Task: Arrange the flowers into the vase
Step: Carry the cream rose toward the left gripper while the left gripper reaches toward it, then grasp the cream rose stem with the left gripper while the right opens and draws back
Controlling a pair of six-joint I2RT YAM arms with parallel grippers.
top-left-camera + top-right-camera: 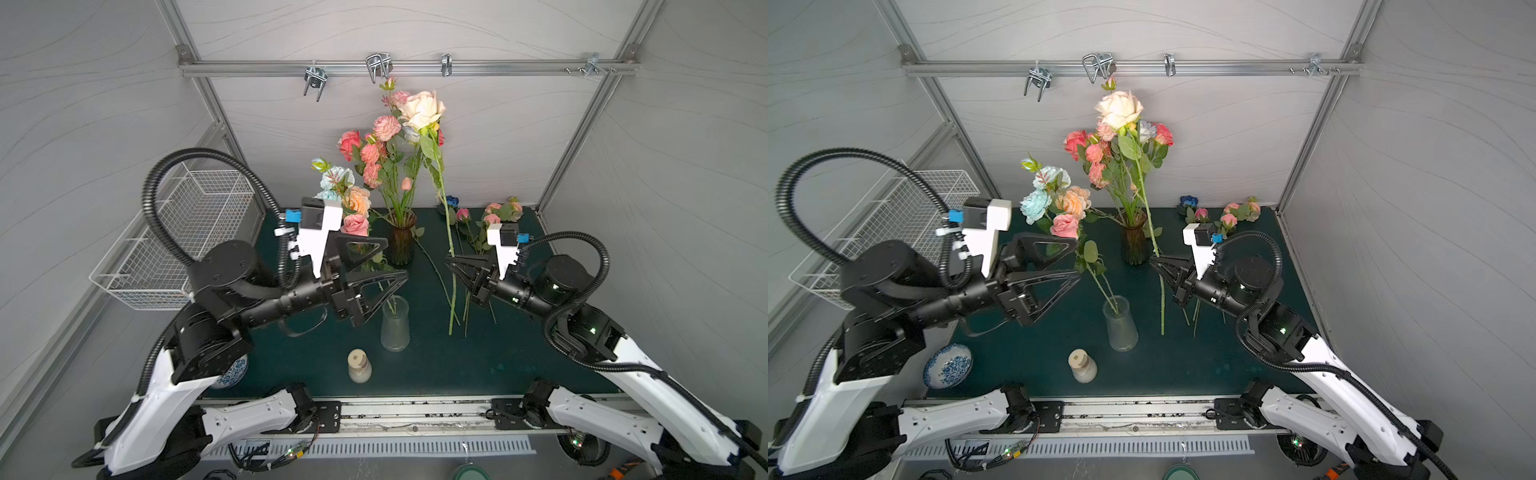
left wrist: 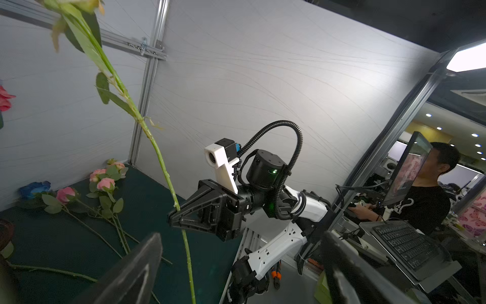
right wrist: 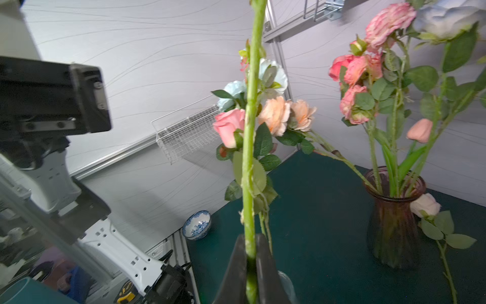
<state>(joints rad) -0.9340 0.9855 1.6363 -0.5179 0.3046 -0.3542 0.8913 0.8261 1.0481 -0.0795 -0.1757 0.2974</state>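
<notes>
My right gripper (image 1: 451, 262) (image 3: 251, 263) is shut on the green stem (image 3: 249, 131) of a long cream rose (image 1: 422, 109) held upright, its lower end hanging over the mat. My left gripper (image 1: 395, 258) (image 2: 236, 284) is open and holds nothing, beside a clear glass vase (image 1: 395, 324) with pale blue, peach and pink flowers (image 1: 1065, 203). A dark glass vase (image 1: 401, 241) (image 3: 394, 218) behind holds several pink and coral flowers (image 1: 374, 153). In the left wrist view the held stem (image 2: 160, 158) crosses ahead of the open fingers (image 2: 131, 271).
Pink flowers (image 1: 498, 212) and a deep blue flower (image 1: 452, 202) lie at the back right of the green mat (image 1: 478, 361). A corked small bottle (image 1: 359, 365) stands near the front. A blue-patterned bowl (image 1: 948, 365) sits front left. A white wire basket (image 1: 187, 237) hangs on the left wall.
</notes>
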